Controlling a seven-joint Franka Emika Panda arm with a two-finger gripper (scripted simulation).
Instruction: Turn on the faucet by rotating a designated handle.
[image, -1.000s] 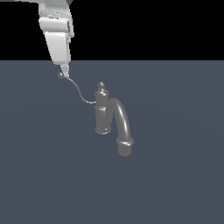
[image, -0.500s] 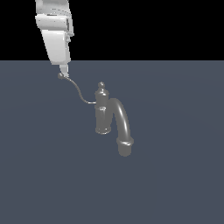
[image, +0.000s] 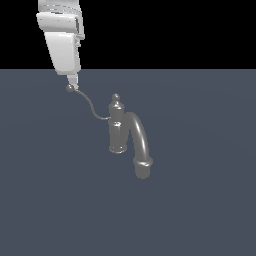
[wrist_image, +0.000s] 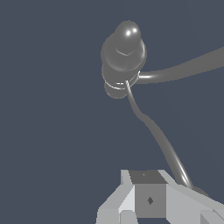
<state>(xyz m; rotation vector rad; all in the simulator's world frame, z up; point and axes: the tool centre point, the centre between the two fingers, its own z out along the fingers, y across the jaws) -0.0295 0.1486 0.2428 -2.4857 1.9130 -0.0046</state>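
The grey faucet (image: 116, 131) stands mid-scene in the exterior view, its thick arched spout (image: 140, 143) curving toward the viewer. The thin S-curved handle (image: 90, 106) runs from the column to the exterior view's left and ends in a small ball (image: 71, 88). My white gripper (image: 73, 80) hangs just above that ball, fingers together and shut, the tip at or nearly touching it. In the wrist view the faucet (wrist_image: 124, 51) is seen from above. There the handle (wrist_image: 156, 134) sweeps down to my gripper (wrist_image: 149, 194), passing alongside the fingers, not between them.
The faucet sits on a flat dark blue-grey surface (image: 200, 200) that spreads out on all sides. A black background lies behind it.
The upper part of my gripper has shifted slightly to the exterior view's left. Its tip stays by the ball. The handle has turned slightly; the rest of the faucet looks unmoved.
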